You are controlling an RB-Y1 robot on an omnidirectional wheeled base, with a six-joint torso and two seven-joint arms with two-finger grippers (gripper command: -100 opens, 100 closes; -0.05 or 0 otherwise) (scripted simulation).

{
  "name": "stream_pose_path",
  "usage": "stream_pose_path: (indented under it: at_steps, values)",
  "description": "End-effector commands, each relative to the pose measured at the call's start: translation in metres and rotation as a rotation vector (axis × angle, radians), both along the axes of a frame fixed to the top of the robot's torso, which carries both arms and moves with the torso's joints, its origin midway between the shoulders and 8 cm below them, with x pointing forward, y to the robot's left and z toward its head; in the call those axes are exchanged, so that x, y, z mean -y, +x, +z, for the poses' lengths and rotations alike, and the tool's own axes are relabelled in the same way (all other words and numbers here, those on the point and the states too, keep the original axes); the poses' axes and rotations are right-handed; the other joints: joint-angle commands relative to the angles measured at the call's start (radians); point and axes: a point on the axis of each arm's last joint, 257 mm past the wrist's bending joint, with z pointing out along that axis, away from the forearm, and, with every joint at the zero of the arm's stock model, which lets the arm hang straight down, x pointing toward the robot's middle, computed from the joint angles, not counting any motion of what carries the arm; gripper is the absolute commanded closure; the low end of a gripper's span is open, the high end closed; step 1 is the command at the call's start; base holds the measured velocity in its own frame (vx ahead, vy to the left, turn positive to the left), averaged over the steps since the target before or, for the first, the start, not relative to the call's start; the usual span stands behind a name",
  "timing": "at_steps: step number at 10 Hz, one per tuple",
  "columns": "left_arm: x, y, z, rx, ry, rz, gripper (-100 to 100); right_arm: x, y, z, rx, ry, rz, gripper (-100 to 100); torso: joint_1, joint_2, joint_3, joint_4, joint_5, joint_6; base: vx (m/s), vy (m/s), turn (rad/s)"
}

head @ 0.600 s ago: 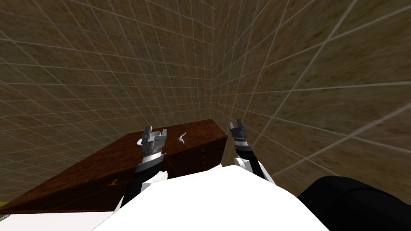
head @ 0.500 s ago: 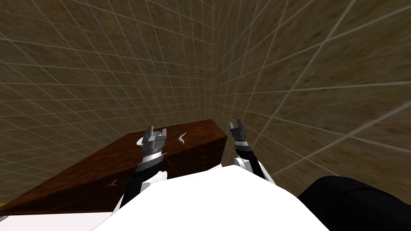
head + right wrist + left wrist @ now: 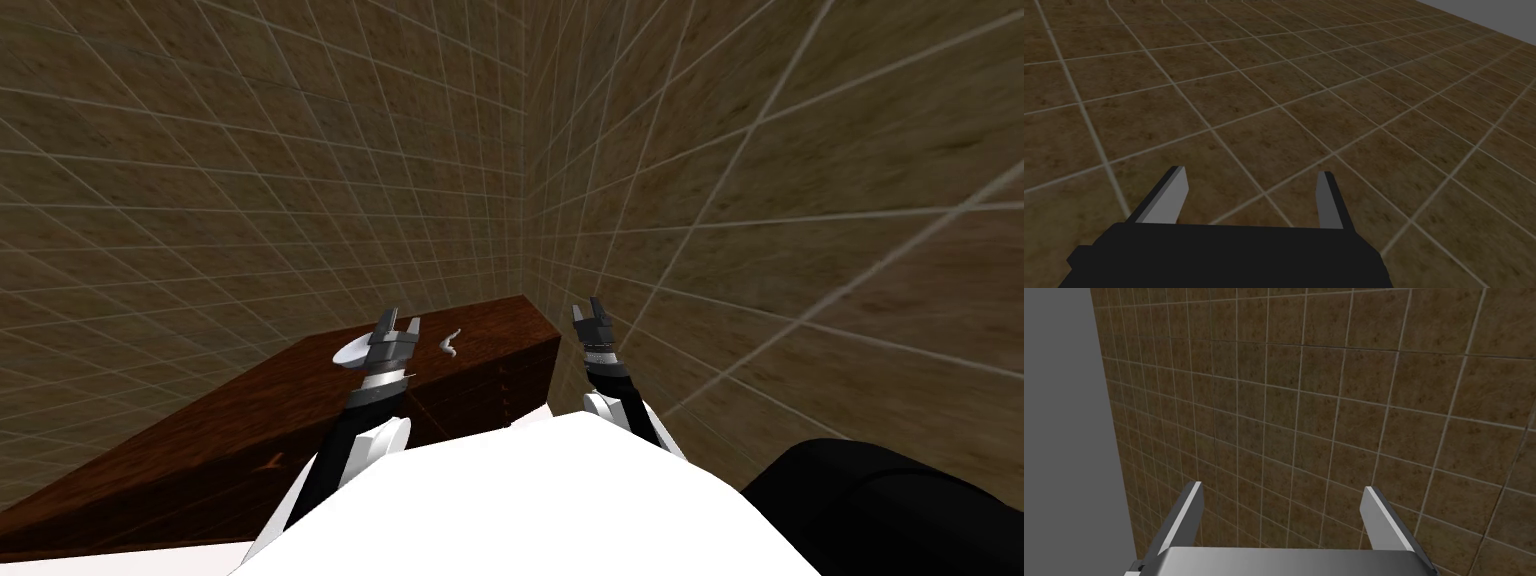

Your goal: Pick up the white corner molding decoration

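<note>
A small curled white molding piece point(image 3: 452, 343) lies on the top of a dark wood dresser point(image 3: 500, 325), near its far right end. My left gripper point(image 3: 400, 320) hovers over the dresser just left of the piece, apart from it. In the left wrist view this gripper point(image 3: 1284, 488) is open, with only tiled wall between its fingers. My right gripper point(image 3: 587, 307) is raised past the dresser's right end, and in the right wrist view it point(image 3: 1251, 172) is open and holds nothing.
A flat white oval thing point(image 3: 350, 352) lies on the dresser just left of my left gripper. Brown tiled walls point(image 3: 700, 200) meet in a corner behind the dresser. A black area point(image 3: 900, 510) sits at the lower right.
My left hand has turned and moved a little forward and up over the dresser, uncovering more of the white oval thing. The head view has shifted slightly. The right arm is unchanged.
</note>
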Motion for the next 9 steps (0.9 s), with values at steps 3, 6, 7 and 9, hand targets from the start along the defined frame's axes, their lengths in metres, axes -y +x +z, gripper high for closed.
stream_pose_path:
  at_steps: [3,6,7,9]
  values:
    - [-0.007,0.027,-0.01,-0.068,0.059,0.003,-100,0.0,0.0,0.0,0.0,0.0,0.0,0,0.0,0.001,0.0,0.0,0.0,0.0,-0.055,-0.001,-0.074]
    - [-0.015,0.054,-0.018,-0.13,0.098,0.01,-100,0.0,0.0,0.0,0.0,0.0,0.0,0,0.0,0.0,0.0,0.0,0.0,0.0,-0.041,0.003,-0.081]
    - [-0.019,0.067,-0.02,-0.154,0.116,0.015,-100,0.0,0.0,0.0,0.0,0.0,0.0,0,0.0,-0.001,0.0,0.0,0.0,0.0,-0.041,-0.002,-0.07]
    - [-0.024,0.082,-0.024,-0.187,0.132,0.021,-100,0.0,0.0,0.0,0.0,0.0,0.0,0,0.0,-0.001,-0.001,0.0,0.0,0.0,-0.032,-0.001,-0.066]
